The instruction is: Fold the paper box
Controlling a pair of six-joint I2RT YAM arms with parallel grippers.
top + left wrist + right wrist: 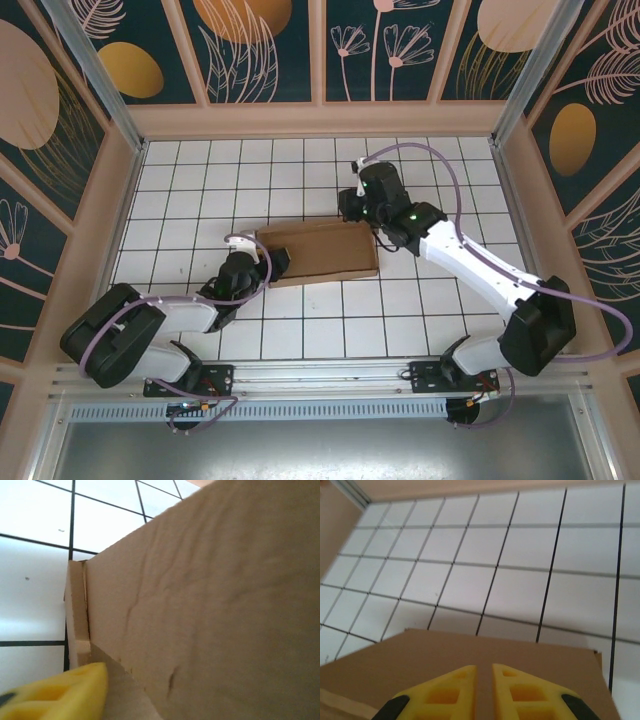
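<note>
While the paper box [318, 252] lay mid-worktop [200, 180] from above, the left hand [262, 262] sat at its left end, the right hand [372, 222] at its far-right corner. Left wrist: one finger [60, 695] showed beside a creased wall, opening unclear. Right wrist: fingers [445, 690] stood nearly together over cardboard. It looked light, stiff, dentable; wall edges seemed best to pinch.

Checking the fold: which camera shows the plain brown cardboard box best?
Top external: the whole plain brown cardboard box lies in frame. Left wrist shows one wrinkled wall close up; right wrist, a flat panel edge.
</note>
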